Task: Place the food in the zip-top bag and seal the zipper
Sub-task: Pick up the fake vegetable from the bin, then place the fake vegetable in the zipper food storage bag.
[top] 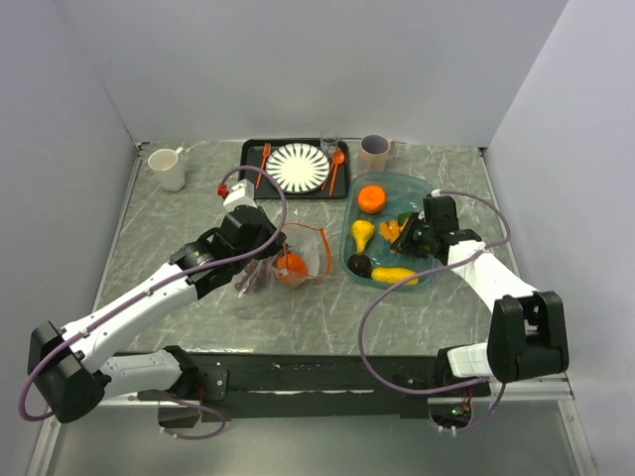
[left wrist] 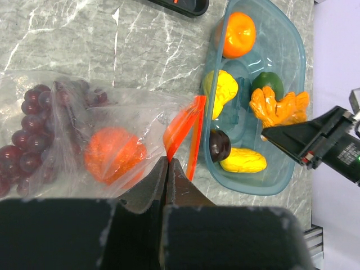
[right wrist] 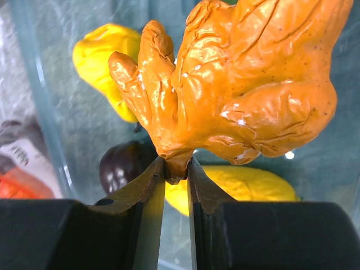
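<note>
Pinching the bottom nub of a knobbly orange rubbery toy root (right wrist: pixel 242 95), the right gripper (right wrist: pixel 176 167) is holding this light, squashy piece, better gripped deeper, inside the teal translucent tub (left wrist: pixel 298 56), while the left gripper (left wrist: pixel 167 164) is clamping the soft clear plastic bag (left wrist: pixel 140 107) beside its orange-red zipper strip (left wrist: pixel 181 130).

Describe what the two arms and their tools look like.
Both the left arm and right arm have white links joined by black joint housings, and a purplish-grey cable loops loosely along each. The left tool and right tool are black, each with two flat fingers tapering to thin tips. A small red fitting sits by the left wrist.
</note>
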